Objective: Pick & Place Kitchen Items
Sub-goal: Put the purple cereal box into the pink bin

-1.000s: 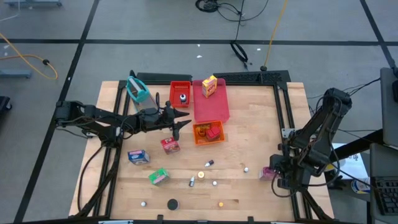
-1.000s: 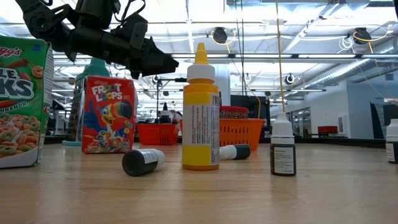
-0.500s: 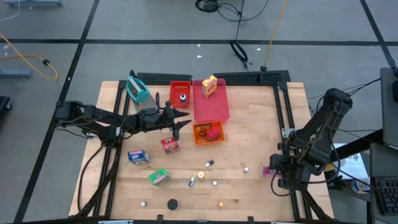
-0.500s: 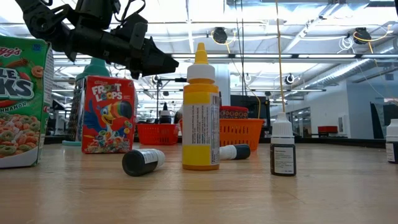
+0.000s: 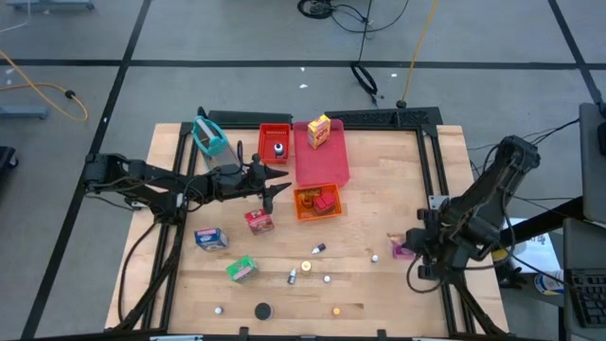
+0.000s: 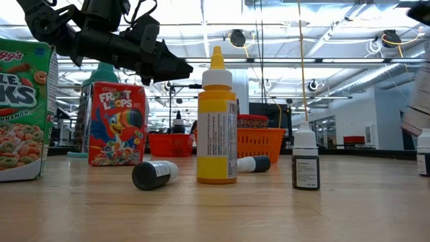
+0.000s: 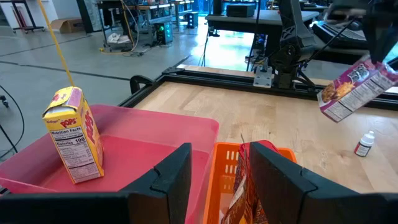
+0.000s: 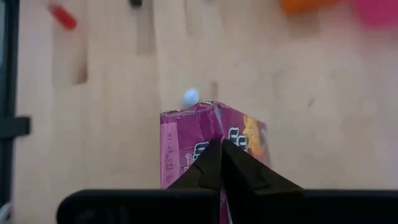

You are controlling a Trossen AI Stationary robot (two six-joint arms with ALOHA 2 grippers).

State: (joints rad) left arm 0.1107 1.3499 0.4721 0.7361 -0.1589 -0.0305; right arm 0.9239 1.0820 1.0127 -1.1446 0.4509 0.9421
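My right gripper (image 5: 409,248) hangs over the table's right side, shut on a pink toy box (image 5: 401,249), which also shows in the left wrist view (image 7: 354,90). My left gripper (image 5: 276,183) stands open and level just left of the orange tray (image 5: 305,214), touching nothing. In the left wrist view its fingers (image 7: 177,180) frame that tray and a red packet (image 7: 239,186) inside it. Loose on the wood lie a red box (image 5: 258,221), a blue box (image 5: 209,238), a green box (image 5: 240,269) and small bottles (image 5: 317,248). My right gripper pinches the pink box between its two shut fingers (image 8: 221,163), which meet on a corner ridge of the box (image 8: 214,134). They come slanting down from above. The box sticks out beyond the fingertips, tilted and lifted clear of the table.
A pink tray (image 5: 322,166) holds an upright yellow box (image 5: 319,131); a red tray (image 5: 276,128) and a teal basket (image 5: 210,137) stand at the far left. A yellow bottle (image 6: 216,117) and small caps (image 5: 375,257) dot the near half. A black rail (image 5: 431,161) borders the right edge.
My right gripper, still shut, has risen with the pink box and carried it a little toward the table's far edge and middle while rolling. The box is now lifted clear of the wood.
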